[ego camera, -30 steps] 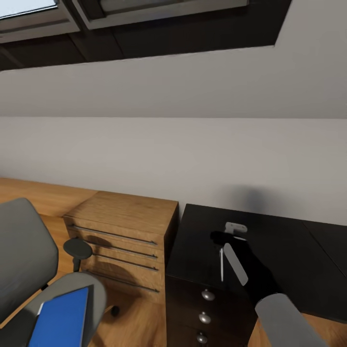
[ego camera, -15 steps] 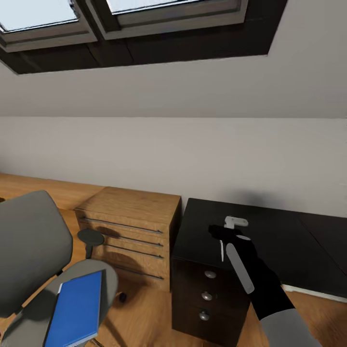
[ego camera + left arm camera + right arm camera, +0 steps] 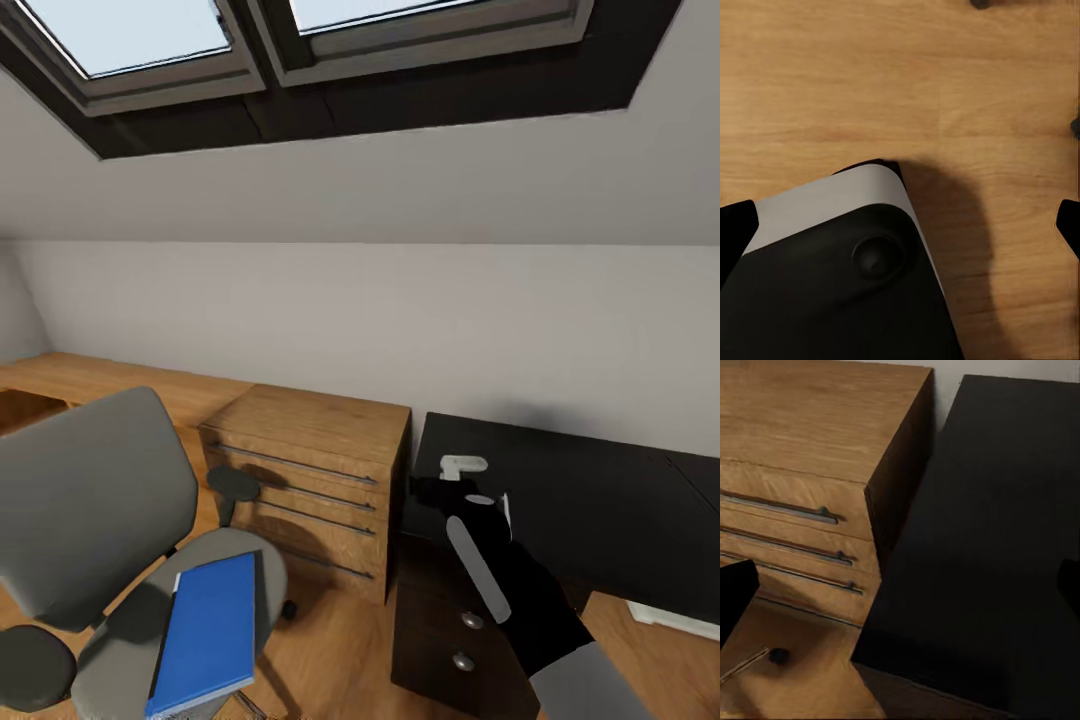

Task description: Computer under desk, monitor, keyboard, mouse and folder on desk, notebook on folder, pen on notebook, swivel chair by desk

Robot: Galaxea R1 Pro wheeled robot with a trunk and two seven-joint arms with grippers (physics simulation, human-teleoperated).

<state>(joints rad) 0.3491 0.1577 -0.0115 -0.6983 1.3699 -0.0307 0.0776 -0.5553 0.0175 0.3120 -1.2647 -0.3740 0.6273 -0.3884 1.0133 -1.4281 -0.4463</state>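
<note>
With the right gripper (image 3: 440, 490), jaws spread wide and empty, approach the bright blue flat folder (image 3: 208, 632) on the grey upholstered swivel chair (image 3: 95, 520) squarely; the left gripper's jaw state I cannot tell.

Much here is cropped or masked from you.

The swivel chair (image 3: 90, 520) runs off the head view's lower-left edge, its base out of frame. The folder (image 3: 208, 632) loses its near corner at the bottom edge. Your right arm covers part of the counter (image 3: 590, 510); the right gripper (image 3: 455, 480) has its jaws parted.
</note>
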